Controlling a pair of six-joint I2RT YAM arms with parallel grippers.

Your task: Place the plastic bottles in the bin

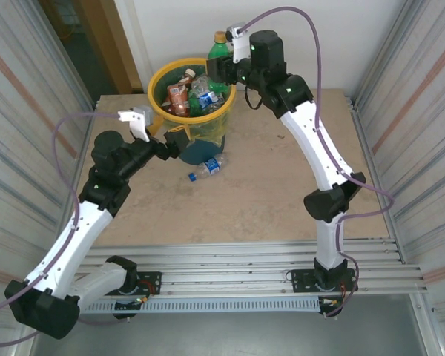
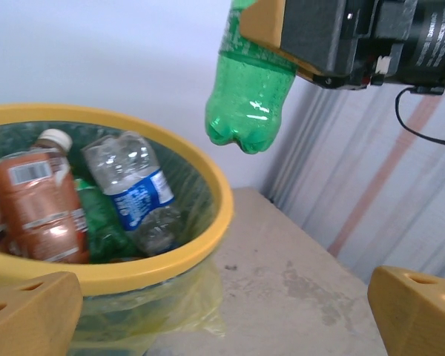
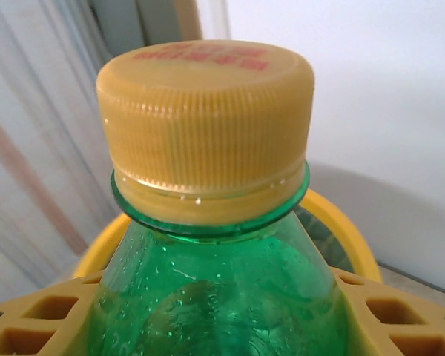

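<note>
**Green bottle hangs at the bin's far rim: centre it before letting go**

Yellow fingers of the right gripper pinch the green bottle at its shoulder, just under the yellow cap. It hangs upright, base down. From the left wrist, that base sits above the far right side of the bin, close over the yellow rim rather than plainly over the opening.

The safer move, I judge, is to carry it a little toward the middle, above the binned bottles, and only then spread the fingers. Dropped here, it might clip the rim and bounce out.

The left gripper has its fingers spread wide and empty, around rim height at the bin's near side, and should stay off the rim. One clear bottle lies on the table beside the bin's foot.
</note>
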